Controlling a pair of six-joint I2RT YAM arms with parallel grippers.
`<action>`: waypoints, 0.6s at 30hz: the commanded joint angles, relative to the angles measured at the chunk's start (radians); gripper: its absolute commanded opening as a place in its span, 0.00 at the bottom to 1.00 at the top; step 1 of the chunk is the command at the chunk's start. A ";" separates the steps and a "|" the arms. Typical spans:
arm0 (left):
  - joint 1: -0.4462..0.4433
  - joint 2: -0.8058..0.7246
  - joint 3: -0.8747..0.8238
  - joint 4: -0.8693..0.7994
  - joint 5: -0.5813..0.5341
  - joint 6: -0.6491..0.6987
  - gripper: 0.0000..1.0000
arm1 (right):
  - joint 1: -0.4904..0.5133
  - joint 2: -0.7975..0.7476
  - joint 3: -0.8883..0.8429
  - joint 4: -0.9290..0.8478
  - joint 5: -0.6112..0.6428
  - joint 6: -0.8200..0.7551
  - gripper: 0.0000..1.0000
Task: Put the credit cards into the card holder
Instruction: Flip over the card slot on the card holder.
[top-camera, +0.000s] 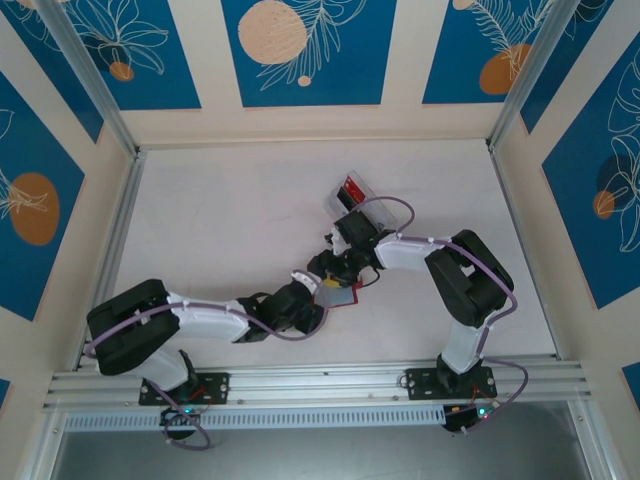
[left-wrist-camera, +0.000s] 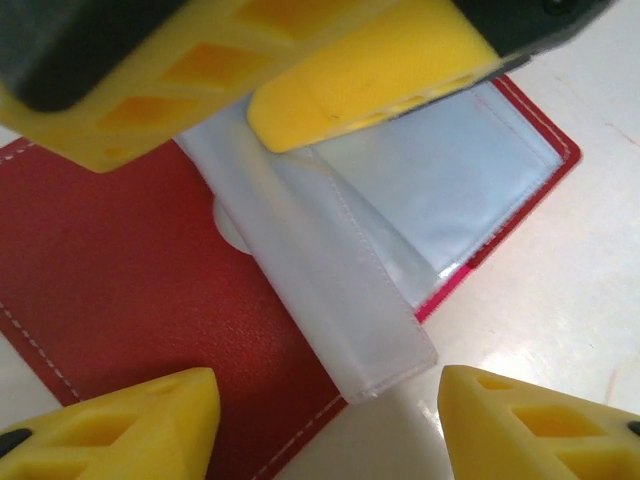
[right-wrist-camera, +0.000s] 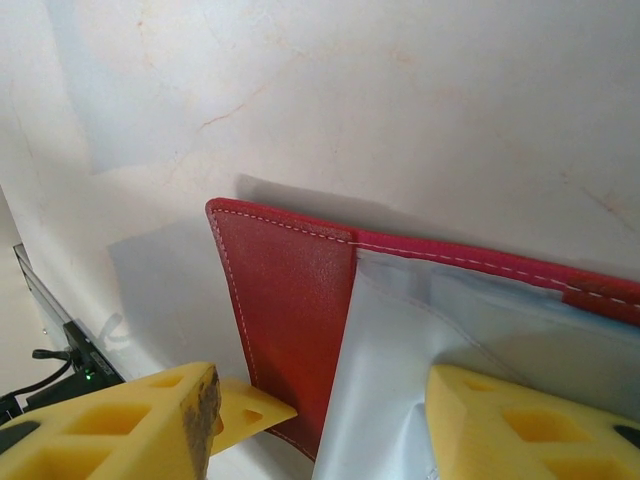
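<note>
Card holder (left-wrist-camera: 120, 290), one, lies under two end effectors (left-wrist-camera: 325, 425) (right-wrist-camera: 320, 430).

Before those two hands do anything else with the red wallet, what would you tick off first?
1. Card holder lying open: ok, red cover flat on the table, grey sleeves facing up.
2. Left hand open: ok, fingers wide apart over the holder.
3. Right hand open: ok, its fingers sit astride the holder's edge.
4. Card gripped, ready to insert: not ok, neither hand holds one.
5. Cards located: a red card lies in the clear tray; the others, cannot tell.
6. Sleeve mouth spread open: cannot tell.
</note>
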 joint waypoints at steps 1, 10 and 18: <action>-0.017 0.040 0.042 -0.036 -0.076 -0.015 0.55 | 0.002 -0.022 0.016 -0.043 -0.027 -0.001 0.59; -0.030 0.071 0.032 -0.033 -0.121 -0.049 0.49 | -0.019 -0.113 0.086 -0.152 -0.027 -0.078 0.64; -0.029 0.084 0.046 -0.050 -0.129 -0.054 0.48 | -0.034 -0.204 0.076 -0.219 0.048 -0.110 0.64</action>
